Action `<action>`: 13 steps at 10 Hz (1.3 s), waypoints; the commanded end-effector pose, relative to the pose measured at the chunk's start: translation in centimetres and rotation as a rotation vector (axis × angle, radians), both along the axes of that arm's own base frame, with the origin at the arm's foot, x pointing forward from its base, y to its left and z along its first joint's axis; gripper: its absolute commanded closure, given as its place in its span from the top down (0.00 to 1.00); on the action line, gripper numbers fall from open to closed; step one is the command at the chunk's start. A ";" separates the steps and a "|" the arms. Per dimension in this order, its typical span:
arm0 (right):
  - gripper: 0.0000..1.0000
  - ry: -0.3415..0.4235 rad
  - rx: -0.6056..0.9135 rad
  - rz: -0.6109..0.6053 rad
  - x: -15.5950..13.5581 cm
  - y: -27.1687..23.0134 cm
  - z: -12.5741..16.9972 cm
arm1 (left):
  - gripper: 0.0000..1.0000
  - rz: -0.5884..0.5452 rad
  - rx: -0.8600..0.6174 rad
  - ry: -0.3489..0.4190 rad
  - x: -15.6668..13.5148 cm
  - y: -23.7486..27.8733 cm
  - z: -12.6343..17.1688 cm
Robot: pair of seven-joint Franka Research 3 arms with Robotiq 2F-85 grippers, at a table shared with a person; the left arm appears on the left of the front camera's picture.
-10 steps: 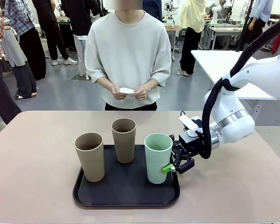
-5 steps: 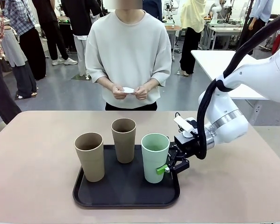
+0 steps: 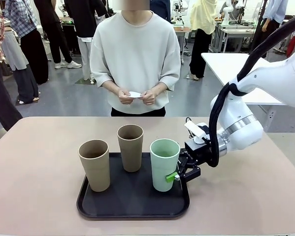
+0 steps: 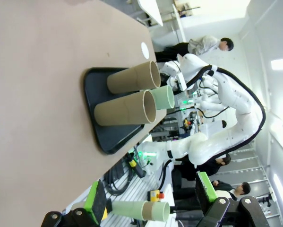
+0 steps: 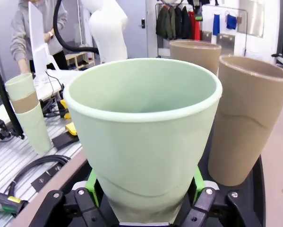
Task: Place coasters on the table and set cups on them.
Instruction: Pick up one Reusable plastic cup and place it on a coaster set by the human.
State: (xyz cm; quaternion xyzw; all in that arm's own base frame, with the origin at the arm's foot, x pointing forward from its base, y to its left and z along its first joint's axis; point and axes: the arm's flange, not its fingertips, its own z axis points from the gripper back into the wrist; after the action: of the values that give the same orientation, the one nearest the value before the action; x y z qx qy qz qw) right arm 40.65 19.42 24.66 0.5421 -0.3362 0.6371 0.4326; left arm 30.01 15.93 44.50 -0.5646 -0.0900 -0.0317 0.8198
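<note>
Right gripper [image 3: 173, 175] is clasping the upright mint green cup [image 3: 163, 160] low, from its right; base possibly clearing the black tray [image 3: 132, 209].

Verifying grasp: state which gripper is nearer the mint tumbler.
Right. The right gripper is shut on the pale mint green matte tumbler; the left gripper hangs open, far beyond the tan matte tumbler.
</note>
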 end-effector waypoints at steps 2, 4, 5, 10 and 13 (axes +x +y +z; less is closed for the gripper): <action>0.00 0.072 0.054 -0.071 -2.7 -3.3 7.6 | 1.00 -0.002 -0.010 -0.017 0.0 0.1 0.1; 0.00 0.084 0.056 -0.100 -4.2 -4.5 13.1 | 1.00 -0.002 -0.010 -0.017 0.0 0.1 0.1; 0.00 0.104 0.037 -0.109 -4.9 -4.9 15.5 | 1.00 -0.002 -0.010 -0.017 0.0 0.1 0.1; 0.00 0.086 0.019 -0.099 -4.6 -5.4 17.5 | 1.00 -0.002 -0.010 -0.017 0.0 0.1 0.1; 0.00 0.086 0.019 -0.099 -4.6 -5.4 17.5 | 1.00 -0.002 -0.010 -0.017 0.0 0.1 0.1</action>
State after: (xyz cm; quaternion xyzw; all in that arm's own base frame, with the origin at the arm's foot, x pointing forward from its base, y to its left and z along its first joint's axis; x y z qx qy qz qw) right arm 36.08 14.11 42.36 0.5541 -0.3469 0.5839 0.4814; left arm 30.02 15.94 44.49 -0.5647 -0.0898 -0.0315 0.8198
